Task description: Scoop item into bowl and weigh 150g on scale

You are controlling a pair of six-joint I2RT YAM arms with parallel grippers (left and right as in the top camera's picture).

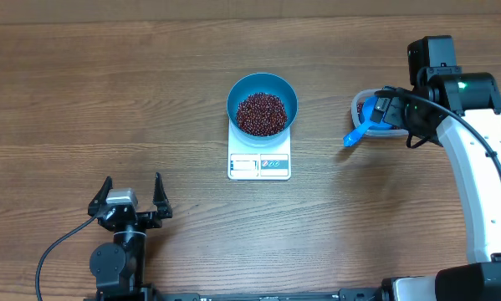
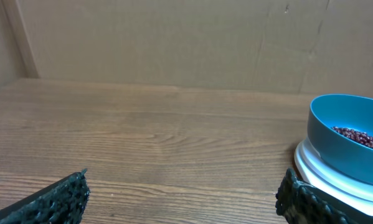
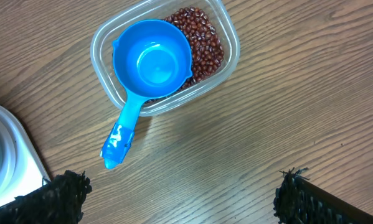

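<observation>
**Q:** As the overhead view shows it, how far along is the weighing?

**A:** The bowl [image 1: 236,90] sits on the scale [image 1: 259,165] at mid-table. A layer of beans [image 1: 262,114] covers its bottom. Scooping has evidently been done, and probably most of it.

**Q:** Is the target weight reached?

**A:** That cannot be told, because the display [image 1: 244,165] is too small to read.

**Q:** Where is the scoop?

**A:** The scoop [image 3: 152,59] lies empty and cup-up in the tub [image 3: 231,38], on top of the beans there. Its handle juts over the rim onto the table [image 3: 286,112], toward the scale.

**Q:** And the grippers?

**A:** The left gripper [image 1: 133,179] sits near the table's front edge, well apart from the scale. Its jaws are spread wide and hold nothing. The right gripper [image 3: 181,193] hangs above the tub, equally wide and empty, and does not touch the scoop.

**Q:** What is left?

**A:** Judging from this, only a check of the reading is left. If it is short, another scoop from the tub is needed. If it is over, some beans must come out. If it is on target, the task is likely complete.
</observation>
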